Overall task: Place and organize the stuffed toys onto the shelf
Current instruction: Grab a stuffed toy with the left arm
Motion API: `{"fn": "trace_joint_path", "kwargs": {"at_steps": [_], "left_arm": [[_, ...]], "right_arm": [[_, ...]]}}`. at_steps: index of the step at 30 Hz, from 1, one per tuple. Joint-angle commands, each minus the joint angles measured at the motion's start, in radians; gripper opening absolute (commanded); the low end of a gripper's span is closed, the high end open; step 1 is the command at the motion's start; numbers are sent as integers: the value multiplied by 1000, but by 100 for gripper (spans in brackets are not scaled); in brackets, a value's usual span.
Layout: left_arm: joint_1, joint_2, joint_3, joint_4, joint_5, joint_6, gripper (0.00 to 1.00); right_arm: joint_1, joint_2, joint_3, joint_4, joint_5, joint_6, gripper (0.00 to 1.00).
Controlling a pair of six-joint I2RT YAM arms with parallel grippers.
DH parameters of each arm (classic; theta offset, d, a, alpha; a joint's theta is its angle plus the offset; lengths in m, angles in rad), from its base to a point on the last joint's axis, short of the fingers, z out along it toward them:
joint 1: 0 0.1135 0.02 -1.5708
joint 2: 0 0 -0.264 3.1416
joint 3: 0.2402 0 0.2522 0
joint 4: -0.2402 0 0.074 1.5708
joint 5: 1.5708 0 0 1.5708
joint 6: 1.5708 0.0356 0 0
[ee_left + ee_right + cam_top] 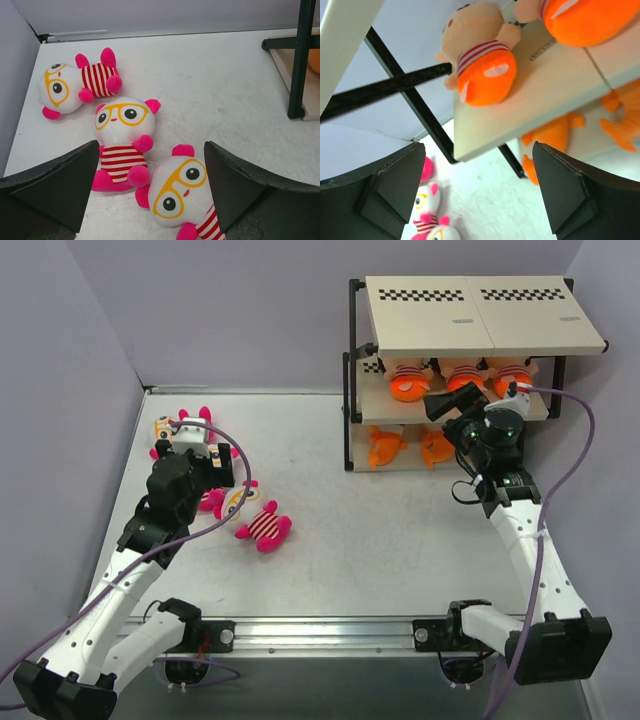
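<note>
The shelf stands at the far right. Its middle board holds three striped orange dolls; one lies close in the right wrist view. Orange sharks lie on the bottom board, two showing. Three pink toys with yellow glasses lie on the table at left. My left gripper is open well above them, the nearest toy's head seen between the fingers in the left wrist view. My right gripper is open and empty in front of the middle board.
The shelf's black post stands to the right of the pink toys. Grey walls close the table at left and back. A purple cable trails along the left arm. The top board holds nothing.
</note>
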Motion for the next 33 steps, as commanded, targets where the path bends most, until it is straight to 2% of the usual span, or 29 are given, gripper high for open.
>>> {"fn": "trace_joint_path", "kwargs": {"at_steps": [1, 6, 12, 16, 19, 26, 29, 33], "left_arm": [[-4, -6, 16, -10, 11, -17, 94], [-4, 8, 27, -33, 12, -39, 94], [-4, 20, 37, -68, 18, -94, 94], [-4, 19, 28, -134, 41, -188, 94], [-5, 5, -15, -182, 67, -266, 94], [-2, -26, -140, -241, 107, -519, 94], [-2, -38, -216, -225, 110, -608, 94], [-1, -60, -335, -93, 133, -686, 94]], "right_arm": [[-11, -118, 0, -205, 63, -115, 92], [-11, -277, 15, -402, 193, -220, 96], [-11, -469, 16, -483, 339, -341, 97], [-11, -558, 3, -497, 361, -407, 97], [-8, -610, -39, -496, 332, -439, 96], [16, -679, -187, -462, 154, -405, 96], [36, -689, -218, -450, 129, -412, 96], [58, -693, -241, -439, 77, -413, 96]]}}
